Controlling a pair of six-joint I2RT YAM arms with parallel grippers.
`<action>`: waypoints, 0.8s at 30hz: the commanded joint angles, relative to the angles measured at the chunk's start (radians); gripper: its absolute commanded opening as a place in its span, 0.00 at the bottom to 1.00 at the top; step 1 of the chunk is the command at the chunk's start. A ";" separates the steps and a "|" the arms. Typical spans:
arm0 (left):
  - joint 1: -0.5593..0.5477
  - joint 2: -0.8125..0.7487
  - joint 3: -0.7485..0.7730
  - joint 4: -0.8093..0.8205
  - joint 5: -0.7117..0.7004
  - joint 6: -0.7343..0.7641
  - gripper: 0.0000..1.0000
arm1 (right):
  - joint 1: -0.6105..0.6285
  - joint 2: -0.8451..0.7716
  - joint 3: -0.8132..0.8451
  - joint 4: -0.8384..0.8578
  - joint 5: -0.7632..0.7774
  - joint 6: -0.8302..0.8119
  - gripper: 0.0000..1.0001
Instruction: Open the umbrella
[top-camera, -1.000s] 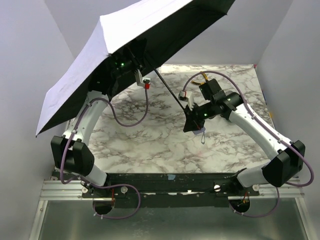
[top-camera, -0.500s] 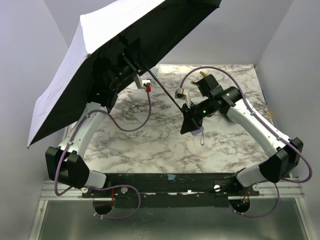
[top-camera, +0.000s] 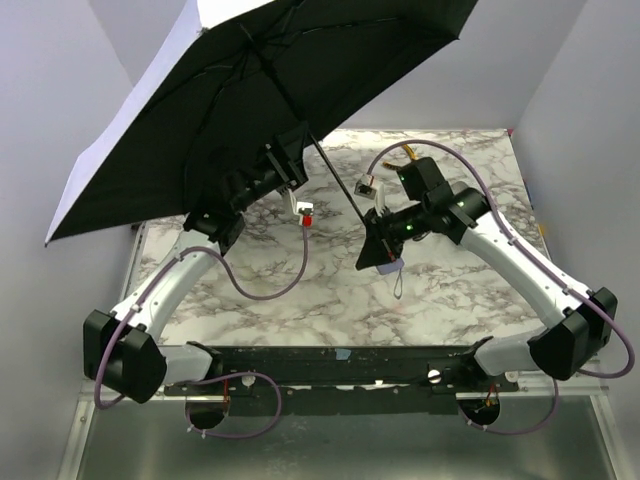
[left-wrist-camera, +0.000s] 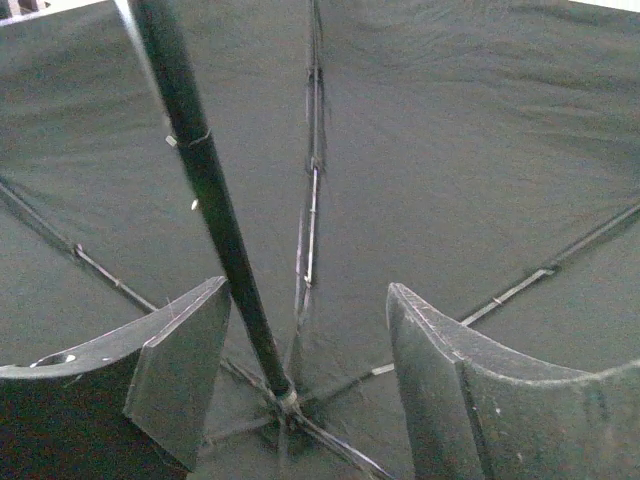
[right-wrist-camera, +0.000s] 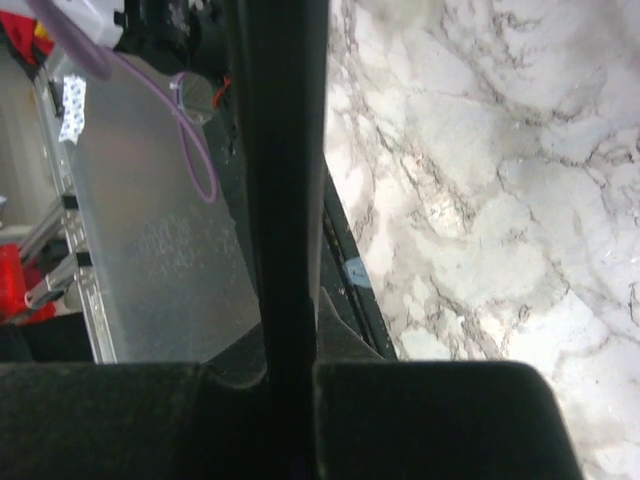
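Two robot arms worked under one compact folding umbrella (top-camera: 230, 90), pale lavender outside and black inside; it was spread wide and tilted above the far left of the white marble-patterned table (top-camera: 300, 290).

Its thin black shaft (top-camera: 335, 180) slanted down from the canopy's hub toward the right; the right gripper (top-camera: 378, 250) was pressed together on the lower end of that shaft, with the small lavender handle (top-camera: 392, 265) showing just below it; in the right wrist view the dark shaft (right-wrist-camera: 290, 200) ran straight between the closed fingers (right-wrist-camera: 430, 420); the left gripper (top-camera: 288, 160) sat higher up under the canopy with its jaws spread; in the left wrist view the shaft (left-wrist-camera: 205, 180) passed between the two dark fingers (left-wrist-camera: 180, 370), close against one and well apart from the other, with black ribs fanning out behind.
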 joint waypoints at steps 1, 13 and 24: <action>-0.004 -0.089 -0.030 -0.020 0.090 -0.080 0.75 | 0.005 -0.082 -0.038 0.319 0.010 0.117 0.01; -0.005 -0.305 -0.165 -0.088 0.095 -0.338 0.93 | 0.005 -0.155 -0.204 0.622 0.171 0.302 0.01; -0.002 -0.433 -0.249 -0.119 -0.130 -0.792 0.97 | 0.004 -0.232 -0.489 0.966 0.543 0.417 0.01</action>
